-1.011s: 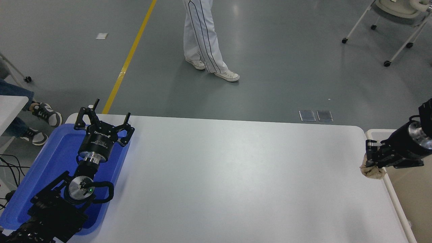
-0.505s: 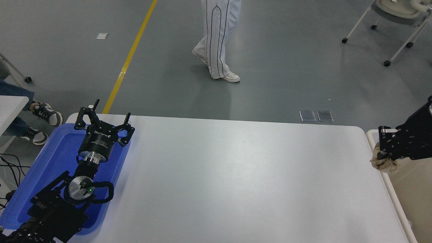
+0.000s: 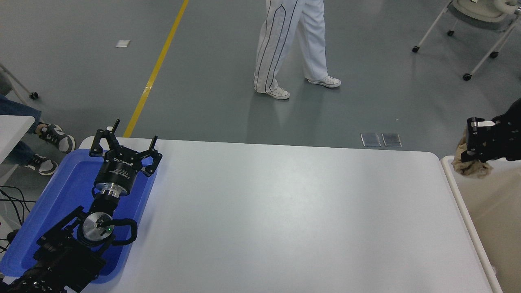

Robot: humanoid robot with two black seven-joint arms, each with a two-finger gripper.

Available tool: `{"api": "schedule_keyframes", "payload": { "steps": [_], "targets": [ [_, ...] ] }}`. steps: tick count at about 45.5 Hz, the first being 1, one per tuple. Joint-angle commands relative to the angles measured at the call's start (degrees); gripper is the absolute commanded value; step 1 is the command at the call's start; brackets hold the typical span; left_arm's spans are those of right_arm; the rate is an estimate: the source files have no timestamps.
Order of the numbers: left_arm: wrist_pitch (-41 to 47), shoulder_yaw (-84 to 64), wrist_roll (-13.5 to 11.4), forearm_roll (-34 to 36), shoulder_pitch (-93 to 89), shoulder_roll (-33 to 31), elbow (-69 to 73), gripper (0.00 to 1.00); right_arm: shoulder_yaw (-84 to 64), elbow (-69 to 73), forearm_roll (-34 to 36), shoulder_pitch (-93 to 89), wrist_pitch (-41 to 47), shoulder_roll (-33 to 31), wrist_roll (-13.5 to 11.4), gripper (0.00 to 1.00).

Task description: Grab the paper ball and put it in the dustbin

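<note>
My right gripper comes in from the right edge and is shut on the tan-brown paper ball. It holds the ball in the air above the far left corner of the cream-beige dustbin, which stands against the table's right edge; only the bin's left part shows. My left gripper is open and empty, parked over the blue tray at the lower left.
A flat blue tray lies at the table's left end under the left arm. A person in white trousers walks on the floor beyond the table. A wheeled chair stands at the top right. Another person's feet show at the left.
My right gripper has carried the paper ball up and to the right, from the table's right edge to above the dustbin's far corner. The person beyond the table has walked to the right.
</note>
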Motion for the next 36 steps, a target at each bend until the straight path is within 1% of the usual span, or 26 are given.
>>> {"api": "schedule_keyframes", "payload": {
  "steps": [1, 31, 36],
  "targets": [
    [0.00, 0.00, 0.00, 0.00, 0.00, 0.00, 0.00, 1.00, -0.77, 1.12, 0.00, 2.57, 0.07, 0.65, 0.02, 0.00],
    [0.00, 0.00, 0.00, 0.00, 0.00, 0.00, 0.00, 1.00, -10.70, -0.64, 0.79, 3.36, 0.07, 0.12, 0.02, 0.00],
    [0.00, 0.00, 0.00, 0.00, 0.00, 0.00, 0.00, 1.00, -12.20, -3.01, 0.79, 2.48, 0.07, -3.91, -0.07, 0.00]
  ]
}}
